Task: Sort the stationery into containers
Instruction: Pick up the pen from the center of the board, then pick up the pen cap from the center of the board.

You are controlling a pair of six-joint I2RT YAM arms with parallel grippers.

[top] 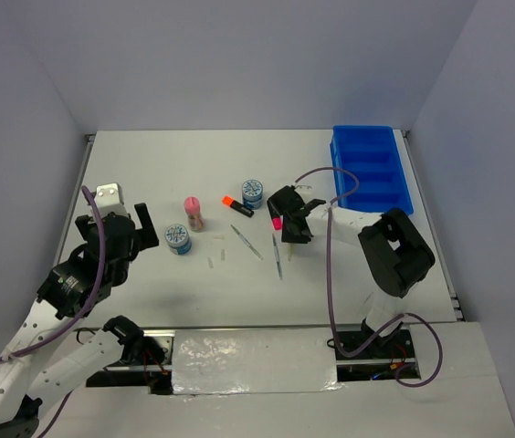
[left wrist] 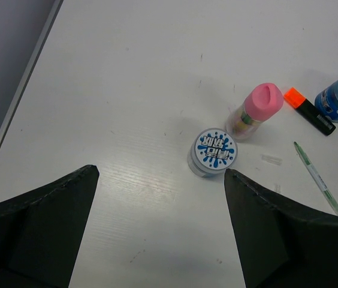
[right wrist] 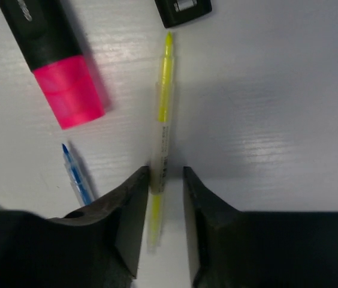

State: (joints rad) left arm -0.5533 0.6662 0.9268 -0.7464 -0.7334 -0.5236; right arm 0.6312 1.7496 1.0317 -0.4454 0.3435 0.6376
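Your right gripper (right wrist: 166, 180) sits low over the white table (top: 148, 164). Its jaws are drawn narrow around the yellow pen (right wrist: 165, 102), which runs lengthwise through the gap; you cannot tell whether they pinch it. The pink-capped highlighter (right wrist: 61, 66) and a blue pen (right wrist: 76, 174) lie just beside it. Your left gripper (left wrist: 160, 173) is spread wide, with a blue-white tub (left wrist: 215, 151) lying ahead of it, apart from both fingers. Pale grey walls (top: 239, 55) enclose the table. The blue tray (top: 362, 130) lies in the far right corner.
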